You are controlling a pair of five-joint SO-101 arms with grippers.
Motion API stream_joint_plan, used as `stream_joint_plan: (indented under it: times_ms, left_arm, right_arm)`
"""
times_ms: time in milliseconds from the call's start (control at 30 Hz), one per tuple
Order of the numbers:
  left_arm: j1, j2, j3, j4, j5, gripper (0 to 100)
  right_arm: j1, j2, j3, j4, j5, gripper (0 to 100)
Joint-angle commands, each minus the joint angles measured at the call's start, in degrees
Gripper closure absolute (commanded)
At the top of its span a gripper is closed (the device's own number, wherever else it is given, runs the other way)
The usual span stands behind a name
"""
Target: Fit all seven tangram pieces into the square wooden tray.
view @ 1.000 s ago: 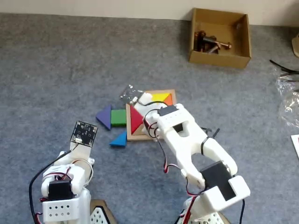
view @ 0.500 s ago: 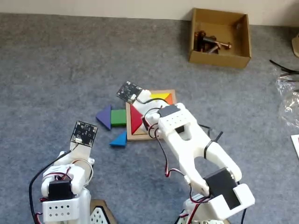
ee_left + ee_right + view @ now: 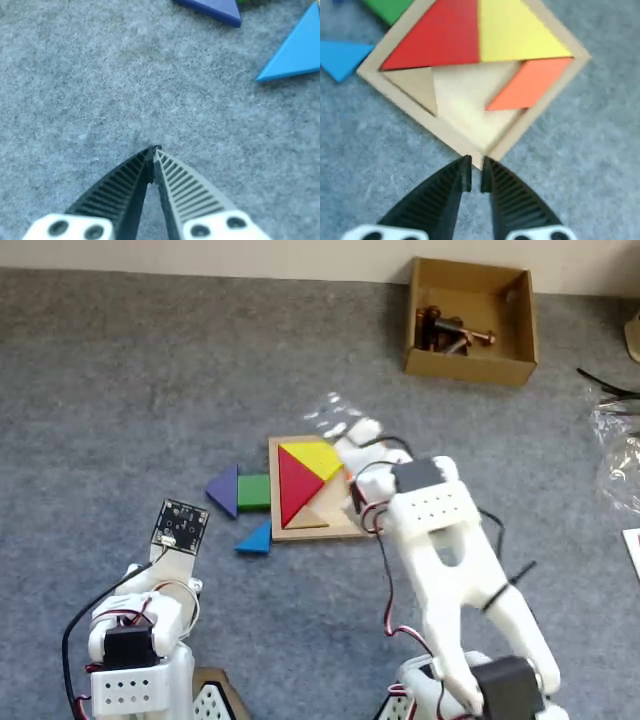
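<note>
Right wrist view: right gripper (image 3: 475, 175), nearly shut and empty, hangs beside the part-filled tray (image 3: 545, 93). Next: open, grasp green piece (image 3: 254, 491) left of tray.

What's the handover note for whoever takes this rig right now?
Left claw: shut, empty, over the carpet near the light blue triangle.
Right claw: nearly shut, empty, at a corner of the wooden tray.
Done: red triangle, yellow triangle, orange piece and plain wood triangle sit in the tray.
Left: green square, dark blue triangle and light blue triangle lie on the carpet beside the tray.
</note>
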Motion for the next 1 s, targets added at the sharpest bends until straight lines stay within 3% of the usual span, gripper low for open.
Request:
stream_joint_plan:
  times_ms: [0, 167, 367, 967]
  left_arm:
    - [-0.7, -0.4, 1.2, 0.4, 0.4, 99]
    - [-0.7, -0.4, 1.2, 0.4, 0.4, 99]
    - [-0.7, -0.4, 1.2, 0.4, 0.4, 99]
    - [-0.7, -0.4, 1.2, 0.4, 0.4, 99]
  right_arm:
    - [3.2, -5.8, -2.2, 1.5, -4.0, 98.3]
    - [6.1, -10.4, -0.3, 6.8, -3.4, 98.3]
    - [10.2, -17.5, 1.7, 8.5, -9.5, 99.4]
    - [12.4, -48.8, 28.9, 7.3, -10.0, 99.4]
